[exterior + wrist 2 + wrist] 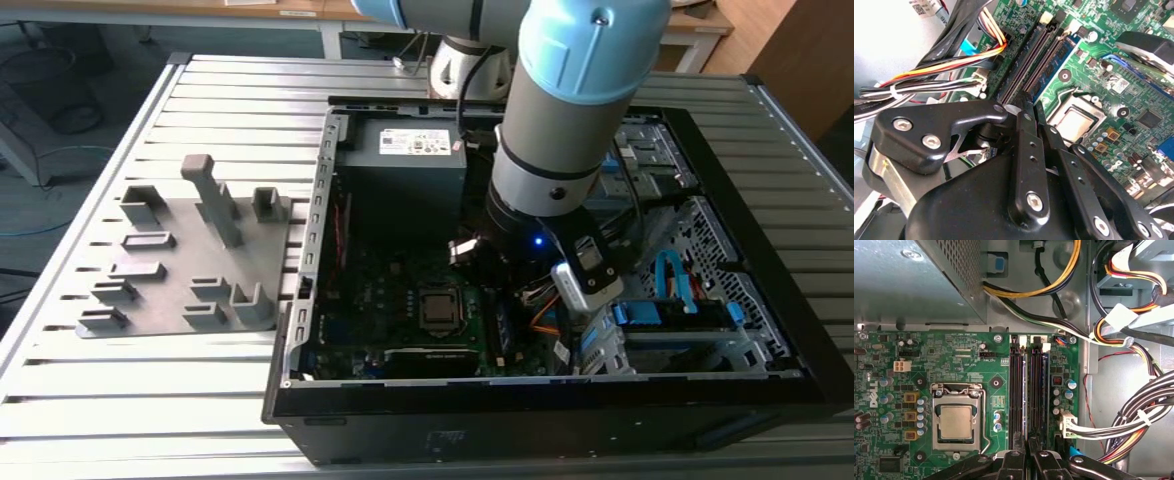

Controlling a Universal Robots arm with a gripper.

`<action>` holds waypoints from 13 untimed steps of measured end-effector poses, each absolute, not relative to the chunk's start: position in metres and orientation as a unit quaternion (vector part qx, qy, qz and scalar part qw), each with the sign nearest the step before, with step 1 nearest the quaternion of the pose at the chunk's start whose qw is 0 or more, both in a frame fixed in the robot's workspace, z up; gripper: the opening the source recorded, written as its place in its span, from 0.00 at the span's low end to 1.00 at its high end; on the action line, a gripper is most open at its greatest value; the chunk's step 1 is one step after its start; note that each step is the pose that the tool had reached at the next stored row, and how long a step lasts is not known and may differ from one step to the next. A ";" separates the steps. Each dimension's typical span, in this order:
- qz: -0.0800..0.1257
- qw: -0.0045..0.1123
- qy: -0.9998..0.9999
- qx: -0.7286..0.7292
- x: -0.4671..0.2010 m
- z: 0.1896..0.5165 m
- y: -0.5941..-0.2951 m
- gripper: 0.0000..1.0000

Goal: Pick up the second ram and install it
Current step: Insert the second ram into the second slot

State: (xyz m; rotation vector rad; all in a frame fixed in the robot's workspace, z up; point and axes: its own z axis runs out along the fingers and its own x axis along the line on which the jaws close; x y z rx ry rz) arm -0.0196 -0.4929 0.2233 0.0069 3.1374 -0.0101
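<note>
the end effector (1026, 460) is clenched on the second ram (1035, 390), seated edge-on in a motherboard (954, 370) slot.

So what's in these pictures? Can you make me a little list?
place: open computer case on a metal table
gripper: low over the memory slots
memory stick: blue, standing in a slot
processor: beside the slots
grey plate: on the table, at the exterior view's left of the case

Arm (561, 130) hides case interior; second ram (1054, 62) perhaps partly covered.
</note>
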 end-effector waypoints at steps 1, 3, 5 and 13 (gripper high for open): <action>-0.003 0.002 1.000 0.002 -0.020 0.223 -0.493 0.14; -0.003 0.002 1.000 0.002 -0.020 0.222 -0.492 0.14; -0.003 0.002 1.000 0.002 -0.021 0.222 -0.492 0.14; -0.003 0.002 1.000 0.008 -0.022 0.222 -0.492 0.14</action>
